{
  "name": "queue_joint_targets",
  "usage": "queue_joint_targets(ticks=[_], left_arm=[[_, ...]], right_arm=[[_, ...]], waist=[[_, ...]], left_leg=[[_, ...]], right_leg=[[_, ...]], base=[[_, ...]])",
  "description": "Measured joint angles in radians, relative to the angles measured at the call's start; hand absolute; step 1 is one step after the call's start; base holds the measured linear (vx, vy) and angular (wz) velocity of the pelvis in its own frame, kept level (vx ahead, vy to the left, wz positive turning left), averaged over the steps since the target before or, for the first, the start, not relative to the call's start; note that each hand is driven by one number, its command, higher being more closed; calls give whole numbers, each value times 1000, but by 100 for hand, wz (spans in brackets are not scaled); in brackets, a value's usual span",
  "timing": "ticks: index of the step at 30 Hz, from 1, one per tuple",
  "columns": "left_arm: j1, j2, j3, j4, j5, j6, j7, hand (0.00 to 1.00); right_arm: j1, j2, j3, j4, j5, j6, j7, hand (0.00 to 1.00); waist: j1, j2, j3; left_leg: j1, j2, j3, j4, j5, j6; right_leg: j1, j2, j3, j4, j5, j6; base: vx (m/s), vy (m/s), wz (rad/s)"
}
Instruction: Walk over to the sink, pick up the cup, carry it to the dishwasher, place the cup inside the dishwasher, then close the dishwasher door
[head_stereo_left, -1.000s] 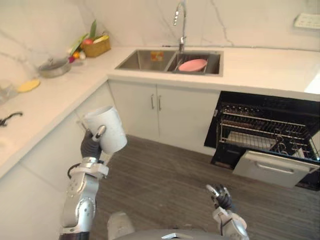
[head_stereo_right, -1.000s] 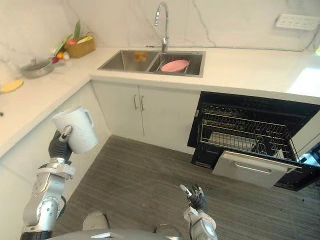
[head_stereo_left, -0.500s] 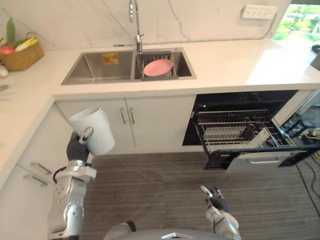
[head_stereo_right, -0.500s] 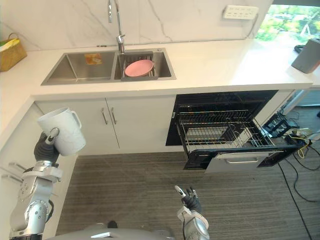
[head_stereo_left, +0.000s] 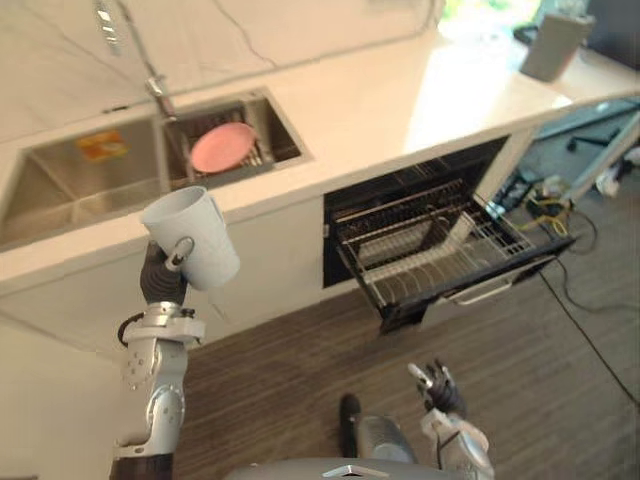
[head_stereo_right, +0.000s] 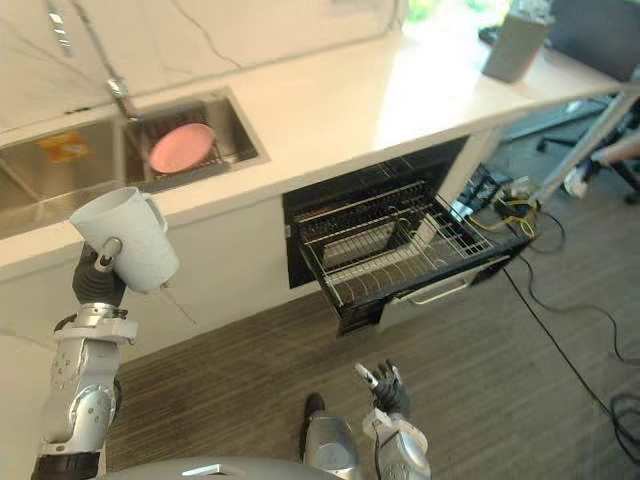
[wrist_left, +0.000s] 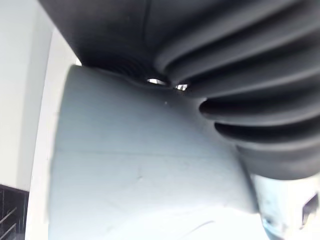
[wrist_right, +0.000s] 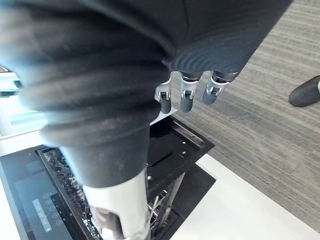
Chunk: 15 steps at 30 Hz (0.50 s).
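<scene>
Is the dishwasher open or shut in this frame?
Open. The dishwasher shows a dark cavity under the counter, and its wire rack is pulled out over the floor.

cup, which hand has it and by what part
The left hand holds the cup round its body, not by the handle; the right hand is open and empty.
</scene>
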Motion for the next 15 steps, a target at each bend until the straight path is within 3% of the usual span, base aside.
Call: queue_joint_targets(ticks=[1,3,4,5,6,7,8,10,11,14,15], left_arm=[[-12,-7,-31,9,8,0,5,100],[2,-9,-66,31,11,0,20,100],[16,-13,-86,35,26,0,22,100],[20,-15,-96,35,36,-1,22,100],[23,-20,-113,37,50,-6,21,100],[23,-32,-121,51,60,-12,22,100],[22,-37,-123,62,66,-13,23,100],[20,-43,-124,103,66,-19,38,100],[20,-44,-125,110,66,-22,42,100],[24,-49,-157,99,66,-37,48,100],[28,-52,-161,93,66,-37,49,100]], right_arm=[[1,3,-1,0,-1,1,-2,0],[18,9,0,2,1,1,-3,0],[26,6,-2,1,1,1,-3,0],[27,4,-2,1,1,2,-3,0],[29,-5,-3,0,-6,4,-3,0],[31,-11,-3,-1,-29,11,-3,0],[30,-11,-5,-1,-37,16,-4,0],[28,-12,-28,-5,-37,17,-4,0],[29,-12,-34,-6,-37,17,-4,0],[30,-14,-56,-6,-38,13,-5,0],[31,-15,-60,-6,-38,13,-6,0]], waist=[[0,-6,4],[-1,-4,2],[0,19,-12],[3,26,-14],[5,49,-20],[4,54,-16],[4,55,-16],[6,46,-13],[6,38,-11],[11,-6,-4],[13,-10,-5]], left_leg=[[-8,13,-13,89,-16,-8],[-54,48,-32,294,-21,-4],[-116,90,-45,444,0,-2],[-145,109,-54,509,22,-2],[-198,145,-60,630,95,6],[-250,174,-62,737,145,11],[-268,179,-58,773,119,14],[-287,160,-19,719,17,19],[-287,147,-15,667,2,19],[-320,70,-60,375,5,-15],[-326,60,-77,331,16,-27]], right_leg=[[2,-9,-11,58,-81,0],[38,-16,-37,99,-142,-7],[58,-5,-54,98,-162,-9],[64,4,-56,97,-170,-13],[88,21,-50,89,-183,-22],[122,29,-42,66,-189,-31],[139,29,-32,58,-188,-39],[206,12,-12,20,-187,-33],[220,1,-8,14,-189,-28],[283,-65,15,-14,-208,2],[292,-75,22,-17,-211,10]], base=[[128,-96,4],[175,-123,-9],[221,-110,-20],[262,-92,-23],[369,-82,-21],[376,-78,-20],[324,-58,-20],[280,-47,-24],[338,-50,-19],[256,11,-11],[231,86,-31]])
